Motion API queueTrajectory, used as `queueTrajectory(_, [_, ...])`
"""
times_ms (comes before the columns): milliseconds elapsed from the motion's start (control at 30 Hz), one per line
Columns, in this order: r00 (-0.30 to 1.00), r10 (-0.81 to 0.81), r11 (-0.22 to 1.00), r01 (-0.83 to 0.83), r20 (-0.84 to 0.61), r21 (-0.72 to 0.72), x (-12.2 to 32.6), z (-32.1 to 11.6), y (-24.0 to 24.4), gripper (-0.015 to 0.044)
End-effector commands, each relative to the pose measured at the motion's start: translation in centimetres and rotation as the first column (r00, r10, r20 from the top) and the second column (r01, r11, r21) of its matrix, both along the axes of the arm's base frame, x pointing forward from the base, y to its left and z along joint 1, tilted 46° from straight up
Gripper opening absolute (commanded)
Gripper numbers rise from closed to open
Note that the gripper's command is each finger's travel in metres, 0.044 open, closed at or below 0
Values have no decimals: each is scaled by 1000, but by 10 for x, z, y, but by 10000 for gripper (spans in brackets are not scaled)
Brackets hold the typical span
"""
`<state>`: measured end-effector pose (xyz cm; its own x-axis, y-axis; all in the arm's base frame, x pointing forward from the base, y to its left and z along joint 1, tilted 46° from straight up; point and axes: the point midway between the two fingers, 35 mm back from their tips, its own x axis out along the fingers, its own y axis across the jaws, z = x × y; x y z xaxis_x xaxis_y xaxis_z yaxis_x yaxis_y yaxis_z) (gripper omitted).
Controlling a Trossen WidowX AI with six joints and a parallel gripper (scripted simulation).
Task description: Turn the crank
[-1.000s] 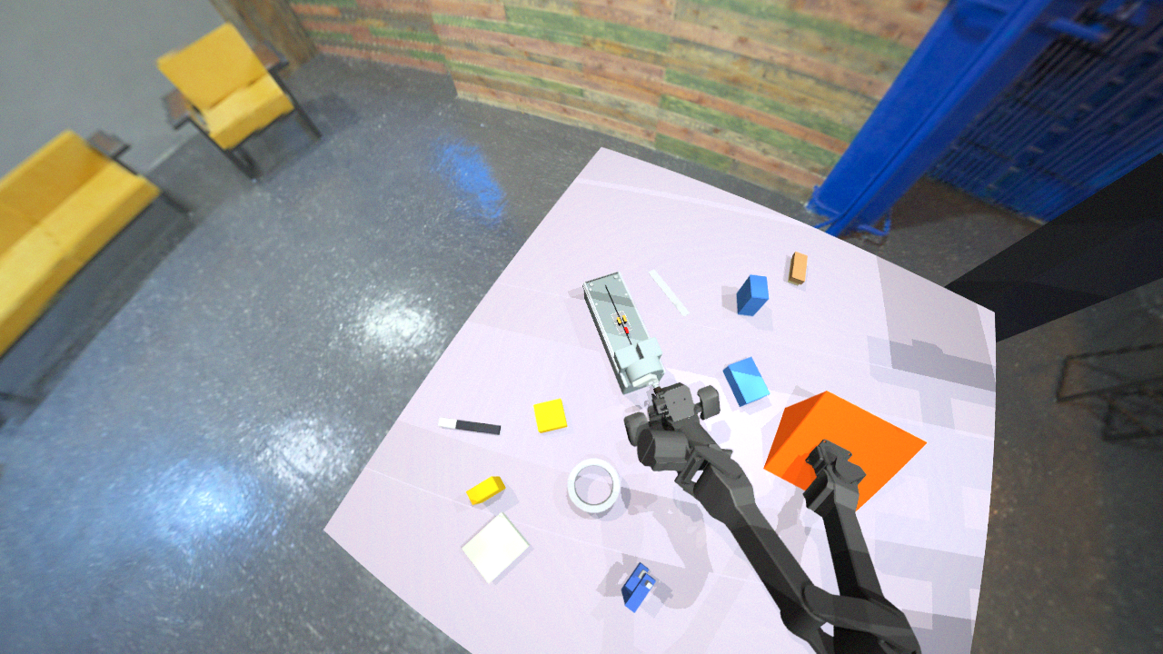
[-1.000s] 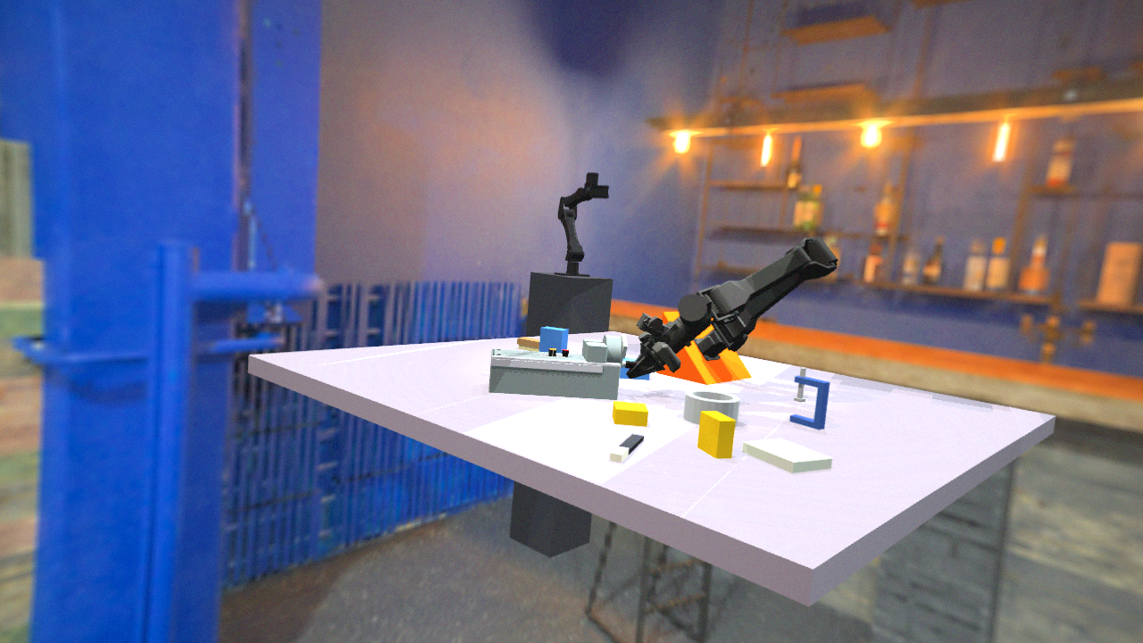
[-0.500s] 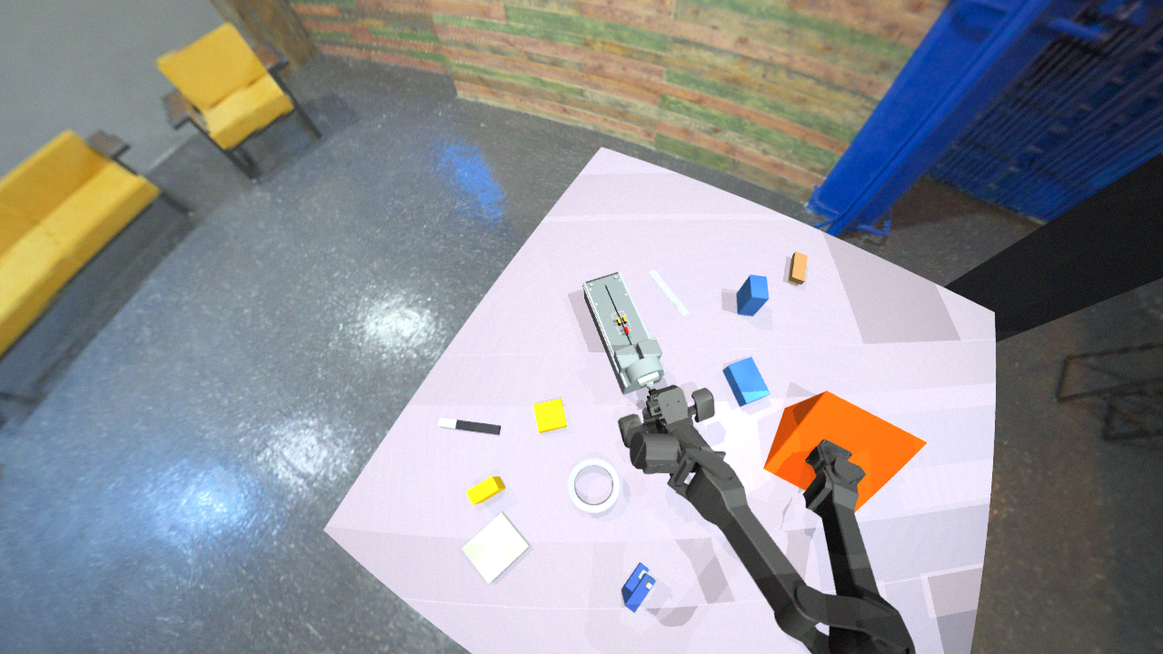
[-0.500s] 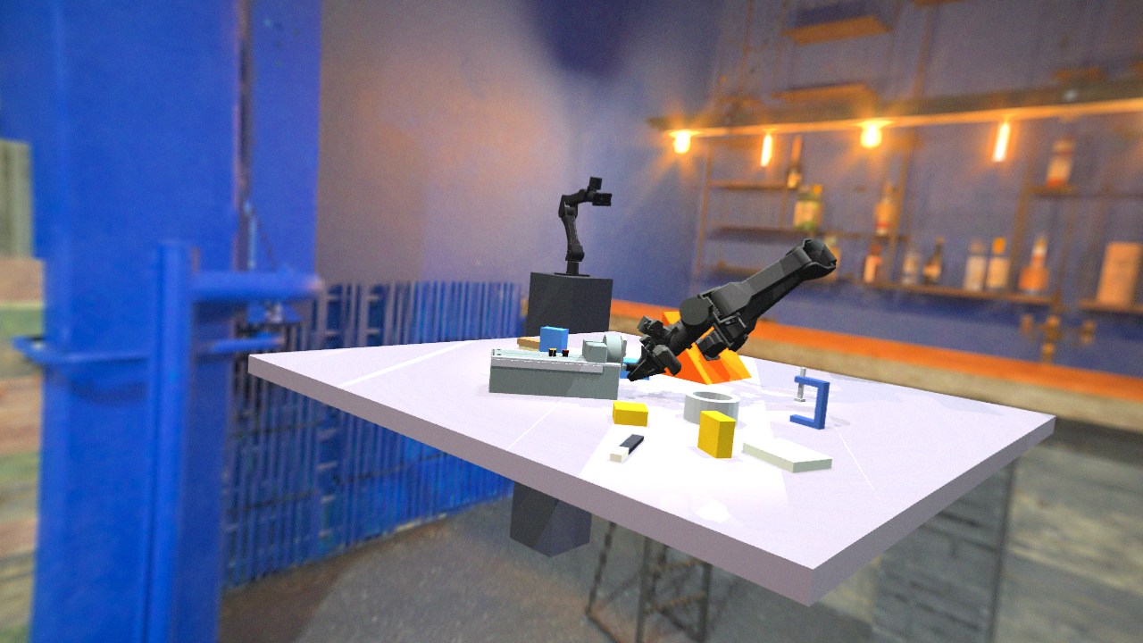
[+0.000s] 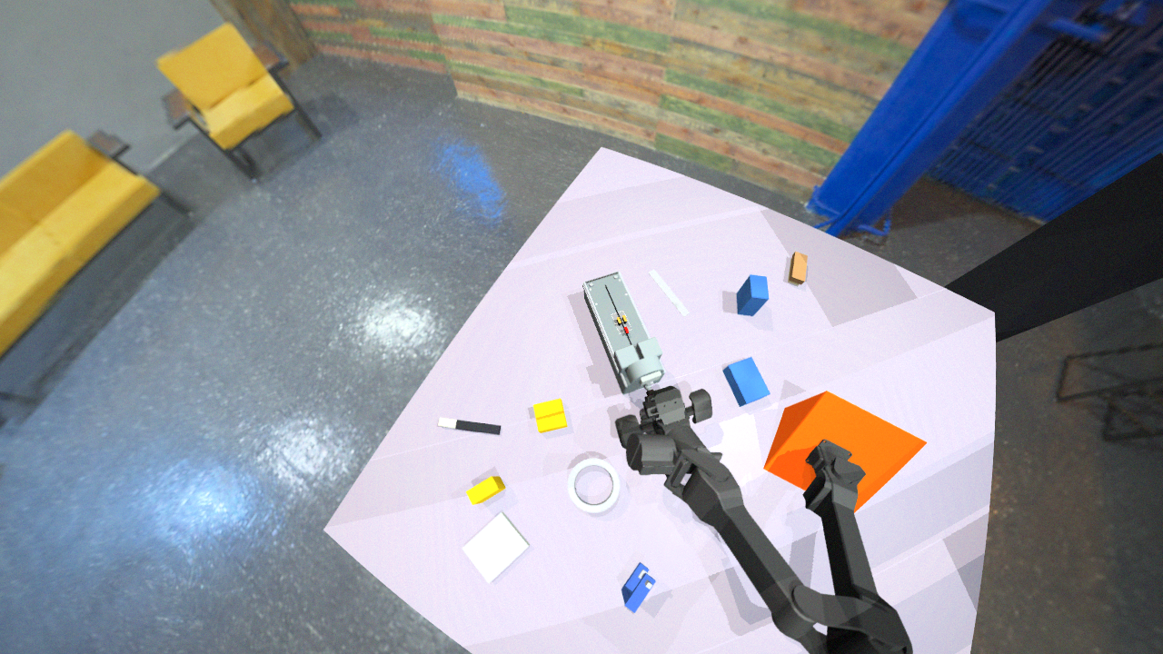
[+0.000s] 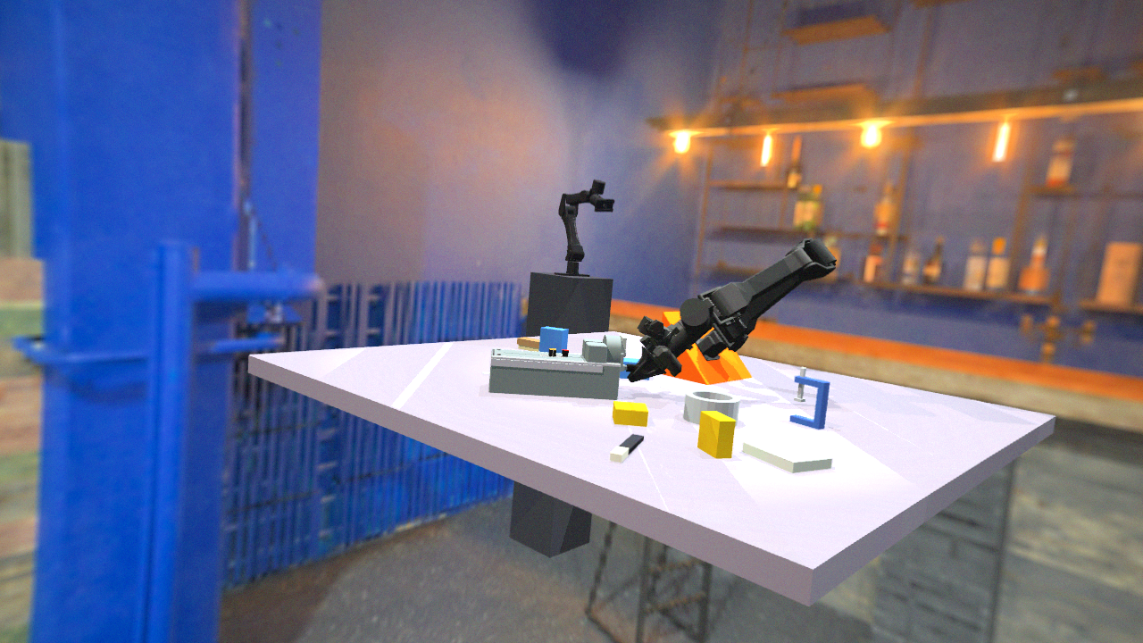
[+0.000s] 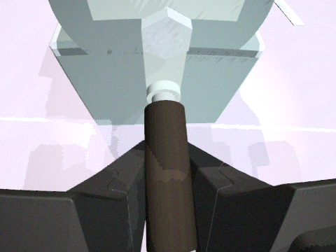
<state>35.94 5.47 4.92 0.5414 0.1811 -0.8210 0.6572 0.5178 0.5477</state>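
Observation:
The grey-green machine (image 5: 601, 304) (image 6: 551, 379) stands on the table. On its top slot the red pointer (image 5: 625, 330) (image 6: 564, 352) sits beside the two brass zero marks (image 5: 621, 319) (image 6: 552, 352), offset toward the crank housing, with a small gap. My gripper (image 5: 648, 391) (image 6: 632, 377) (image 7: 162, 148) is shut on the brown crank handle (image 7: 168, 175). The pale crank arm (image 7: 164, 70) runs straight down from its hub bolt to the handle in the wrist view. The handle is too small to make out in the top and exterior views.
A white ring (image 5: 572, 486) (image 6: 703, 412), a yellow block (image 5: 550, 415) (image 6: 630, 413) and a blue block (image 5: 745, 381) lie near the arm. The orange wedge (image 5: 874, 435) (image 6: 723, 369) is under the arm's base. A blue clamp (image 5: 638, 587) (image 6: 822, 404) and a white slab (image 5: 496, 546) (image 6: 787, 457) are farther off.

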Motion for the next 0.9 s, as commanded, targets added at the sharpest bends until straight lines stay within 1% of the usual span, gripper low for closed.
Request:
queueTrajectory(0, [1000, 9, 1000, -9, 18, 8, 6, 5, 5, 0])
queueTrajectory(867, [1000, 9, 1000, -9, 18, 8, 9, 9, 6, 0])
